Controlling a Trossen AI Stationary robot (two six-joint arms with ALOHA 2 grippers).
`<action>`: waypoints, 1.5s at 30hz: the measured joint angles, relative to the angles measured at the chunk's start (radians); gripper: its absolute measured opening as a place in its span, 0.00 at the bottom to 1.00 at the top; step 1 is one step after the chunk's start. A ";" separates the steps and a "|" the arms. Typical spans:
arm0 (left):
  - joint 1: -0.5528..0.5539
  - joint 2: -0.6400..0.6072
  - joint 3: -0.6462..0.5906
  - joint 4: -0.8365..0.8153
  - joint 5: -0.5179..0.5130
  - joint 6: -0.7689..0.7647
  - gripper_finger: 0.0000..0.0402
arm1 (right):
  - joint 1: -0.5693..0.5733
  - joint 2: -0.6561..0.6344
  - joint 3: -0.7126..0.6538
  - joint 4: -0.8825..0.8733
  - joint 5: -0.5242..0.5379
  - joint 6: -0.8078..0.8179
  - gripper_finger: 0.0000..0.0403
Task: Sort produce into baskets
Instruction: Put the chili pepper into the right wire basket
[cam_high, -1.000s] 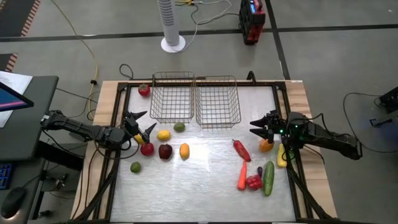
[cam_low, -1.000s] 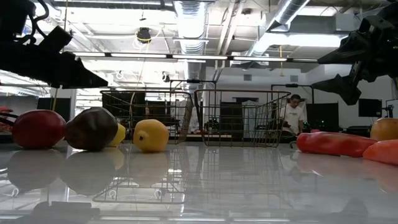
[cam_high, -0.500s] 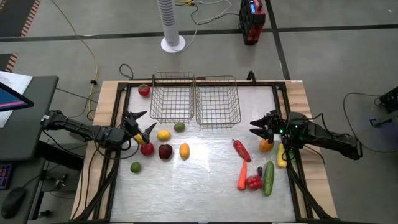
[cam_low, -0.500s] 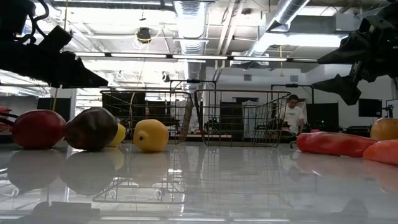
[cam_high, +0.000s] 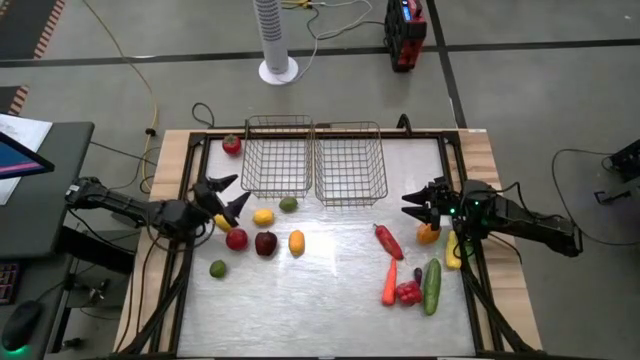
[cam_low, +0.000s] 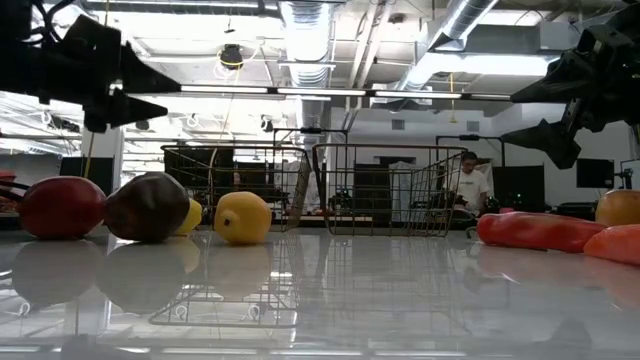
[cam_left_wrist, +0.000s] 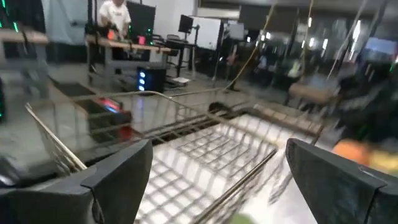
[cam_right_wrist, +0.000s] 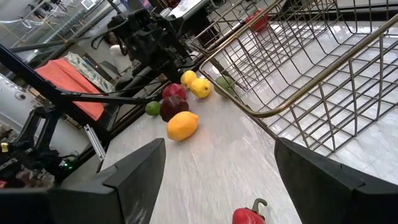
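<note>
Two wire baskets (cam_high: 315, 160) stand side by side at the far edge of the worktop (cam_high: 320, 300), both without any produce that I can see; nothing is sorted yet.

Nearest me, right of centre, lie a carrot (cam_high: 389, 283), a cucumber (cam_high: 432, 285) and a small red cluster (cam_high: 407, 292), with a chili (cam_high: 387, 241) just beyond. Left of centre sit a lime (cam_high: 218, 268), a red apple (cam_high: 237, 239), a darker apple (cam_high: 266, 243) and a yellow-orange piece (cam_high: 296, 242); farther on, a lemon (cam_high: 263, 216) and a green piece (cam_high: 288, 204) lie near the left basket. One red piece (cam_high: 231, 145) sits alone by the far left corner.

I see the left gripper (cam_high: 222, 197) hovering above the red apple, fingers wide and holding nothing. The right gripper (cam_high: 420, 205) hangs over the right side beside an orange (cam_high: 428, 233), fingers wide and likewise without a load.

Risk, in my judgement: the apples and the yellow-orange piece crowd together, so a descent could knock a neighbour rolling across the glossy worktop.

A yellow item (cam_high: 453, 252) is partly covered by the right arm; I cannot identify it. The left wrist view is blurred.
</note>
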 joint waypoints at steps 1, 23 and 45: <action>0.000 0.000 0.001 0.011 -0.005 -0.034 0.89 | 0.000 0.000 0.000 0.000 0.000 0.000 0.81; -0.001 0.000 0.006 0.125 0.310 -0.141 0.89 | -0.001 0.000 0.000 0.005 0.000 0.000 0.81; 0.007 0.000 0.006 0.019 0.114 -0.181 0.89 | 0.073 0.000 -0.002 0.024 0.051 0.131 0.81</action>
